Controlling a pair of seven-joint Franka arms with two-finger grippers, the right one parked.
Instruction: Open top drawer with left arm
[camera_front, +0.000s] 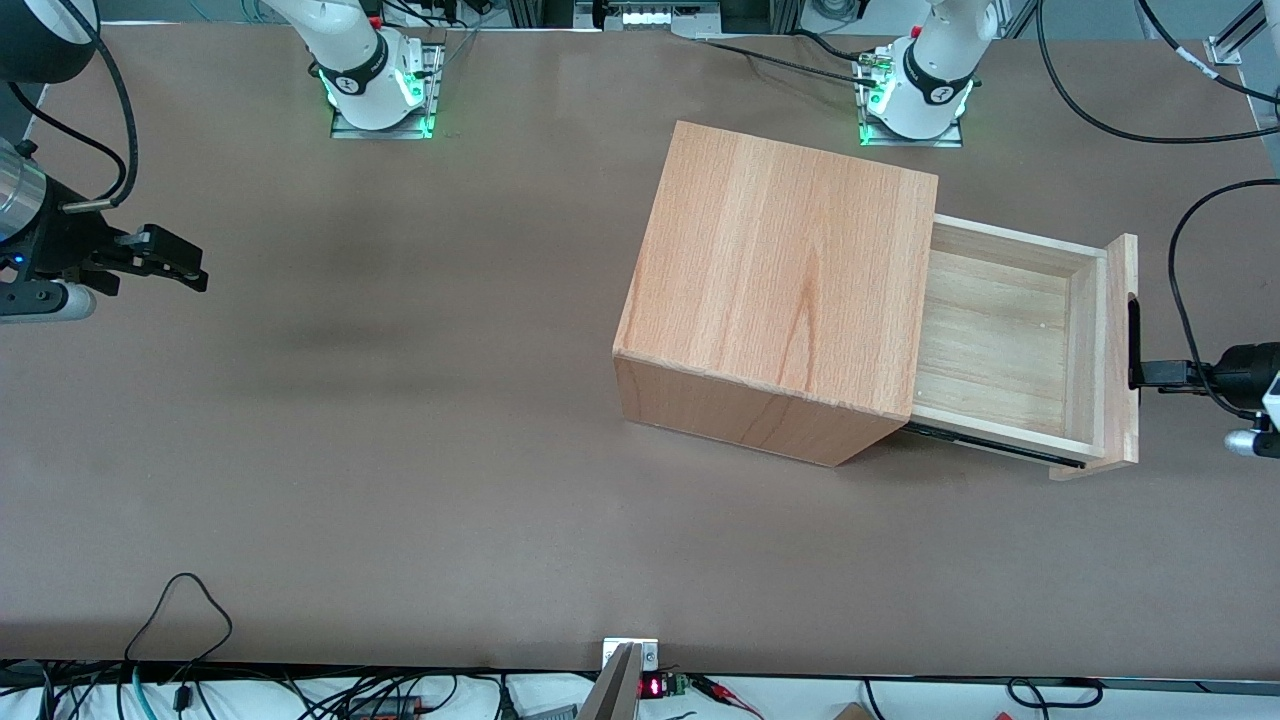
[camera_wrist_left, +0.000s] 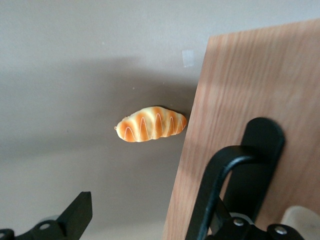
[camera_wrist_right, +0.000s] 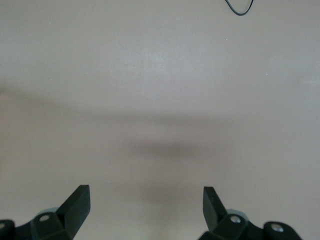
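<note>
The top drawer (camera_front: 1088, 350) stands pulled well out of the wooden box (camera_front: 780, 270) toward the working arm's end of the table, its pale plank floor showing. Its flat front panel (camera_front: 1127, 290) carries the black oblong handle (camera_front: 1133, 335). The left arm's gripper (camera_front: 1152, 373) is right at the handle, in front of the panel. In the left wrist view the panel (camera_wrist_left: 250, 75) and the handle's black loop (camera_wrist_left: 225, 167) are very close. The gripper (camera_wrist_left: 147, 200) is open: one finger (camera_wrist_left: 80, 212) is off the panel's edge over the table, and the other is hidden at the handle.
A small striped bread-shaped toy (camera_wrist_left: 150, 125) lies on the brown table (camera_front: 400, 400) beside the panel's edge; it does not show in the front view. Black cables hang near the working arm's end. The arm bases (camera_front: 915, 100) stand farther from the front camera than the box.
</note>
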